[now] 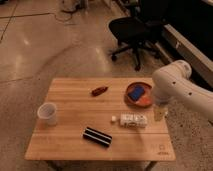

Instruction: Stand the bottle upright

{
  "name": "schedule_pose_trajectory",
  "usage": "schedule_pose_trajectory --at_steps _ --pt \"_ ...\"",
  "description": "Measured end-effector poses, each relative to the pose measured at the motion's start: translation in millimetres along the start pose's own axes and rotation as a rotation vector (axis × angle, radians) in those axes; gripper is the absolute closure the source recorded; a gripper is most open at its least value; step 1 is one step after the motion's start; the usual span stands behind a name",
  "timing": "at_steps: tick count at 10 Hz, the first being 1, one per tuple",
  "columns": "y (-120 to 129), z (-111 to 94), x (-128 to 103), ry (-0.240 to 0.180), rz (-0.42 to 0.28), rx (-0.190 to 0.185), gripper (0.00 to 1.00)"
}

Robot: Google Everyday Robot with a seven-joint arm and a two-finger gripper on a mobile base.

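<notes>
Bottle (pixel 133 120) lies on its side on the table (pixel 65 145), right of centre, cap pointing left. Gripper (pixel 159 113) hangs near its right end, apparently apart; open or closed, you can't tell. Nothing done yet: you've still got grasping and uprighting ahead.

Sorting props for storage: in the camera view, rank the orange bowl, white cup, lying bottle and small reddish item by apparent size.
1. orange bowl
2-3. white cup and bottle: too alike to rank; bottle longer, cup wider
4. reddish item
The gripper hangs by the table right edge, beside the bottle.
</notes>
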Motion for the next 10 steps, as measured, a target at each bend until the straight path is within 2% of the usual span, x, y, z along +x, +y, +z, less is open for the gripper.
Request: schedule_pose_trajectory --at_steps 3,6,8,10 --pt "8 14 -51 -0.041 -0.07 -0.033 0.2" --pt "5 27 -96 -0.063 -0.127 -0.053 0.2" --pt "-3 37 -111 -0.056 -0.135 -0.054 0.2" --pt "-10 53 -118 -0.031 -0.133 -0.065 0.2"
